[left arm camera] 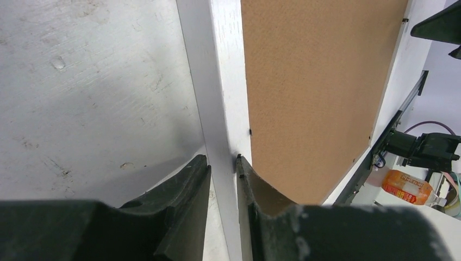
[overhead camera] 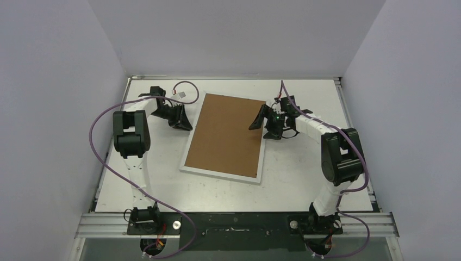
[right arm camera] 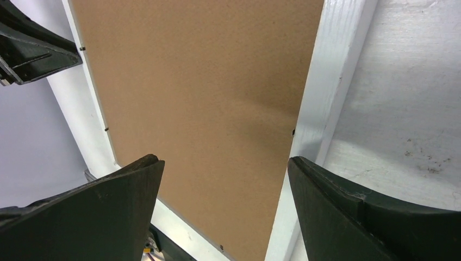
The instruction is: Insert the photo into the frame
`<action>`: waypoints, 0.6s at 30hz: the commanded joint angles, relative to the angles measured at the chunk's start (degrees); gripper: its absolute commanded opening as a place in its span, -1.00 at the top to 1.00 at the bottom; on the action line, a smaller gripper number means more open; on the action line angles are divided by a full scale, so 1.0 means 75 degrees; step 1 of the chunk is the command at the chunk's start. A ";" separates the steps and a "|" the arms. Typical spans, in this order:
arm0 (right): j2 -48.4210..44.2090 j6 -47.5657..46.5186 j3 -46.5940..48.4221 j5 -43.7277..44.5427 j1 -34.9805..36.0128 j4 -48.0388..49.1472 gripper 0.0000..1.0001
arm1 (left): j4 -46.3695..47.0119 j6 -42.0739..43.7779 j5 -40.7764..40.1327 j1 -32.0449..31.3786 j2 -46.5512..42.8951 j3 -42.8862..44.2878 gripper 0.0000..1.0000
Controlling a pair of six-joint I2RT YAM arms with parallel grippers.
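Brown backing board [overhead camera: 225, 133] sits in the frame [left arm camera: 217, 81]. My left jaws pinch its white border; right jaws gape wide above.

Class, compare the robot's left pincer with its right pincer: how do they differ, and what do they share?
The left pincer has its jaws narrow; the right pincer has them wide. The left sits over the left rail of the frame, the right over its right rail. Both are black and point down at the frame.
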 commanded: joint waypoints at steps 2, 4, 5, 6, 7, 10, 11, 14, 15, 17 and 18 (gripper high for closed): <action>0.0078 -0.0214 0.0212 0.0045 -0.0079 0.0331 -0.75 | 0.0056 0.0168 -0.0072 -0.0049 0.0143 -0.0127 0.57; 0.0121 -0.0215 0.0172 0.0046 -0.0080 0.0356 -0.75 | 0.0094 0.0204 -0.0107 -0.0045 0.0134 -0.0216 0.59; 0.0143 -0.0200 0.0134 0.0041 -0.0069 0.0386 -0.75 | 0.0128 0.0199 -0.0125 -0.0042 0.0125 -0.0269 0.60; 0.0160 -0.0174 0.0100 0.0050 -0.0069 0.0438 -0.75 | 0.0149 0.0205 -0.0137 -0.0041 0.0123 -0.0303 0.60; 0.0173 -0.0156 0.0072 0.0056 -0.0067 0.0472 -0.74 | 0.0159 0.0205 -0.0136 -0.0041 0.0122 -0.0335 0.61; 0.0225 -0.0120 0.0025 0.0085 -0.0067 0.0548 -0.74 | 0.0176 0.0237 -0.0118 -0.0033 0.0140 -0.0367 0.67; 0.0238 -0.0117 -0.0002 0.0076 -0.0067 0.0567 -0.74 | 0.0175 0.0234 -0.0116 -0.0030 0.0145 -0.0368 0.67; 0.0266 -0.0099 -0.0046 0.0100 -0.0060 0.0588 -0.73 | 0.0181 0.0244 -0.0114 -0.0030 0.0157 -0.0363 0.71; 0.0269 -0.0094 -0.0062 0.0109 -0.0063 0.0588 -0.73 | 0.0196 0.0251 -0.0125 -0.0025 0.0169 -0.0361 0.71; 0.0307 -0.0094 -0.0100 0.0124 -0.0063 0.0603 -0.73 | 0.0206 0.0256 -0.0127 -0.0018 0.0172 -0.0364 0.72; 0.0329 -0.0094 -0.0120 0.0119 -0.0063 0.0606 -0.73 | 0.0196 0.0259 -0.0124 -0.0017 0.0175 -0.0364 0.73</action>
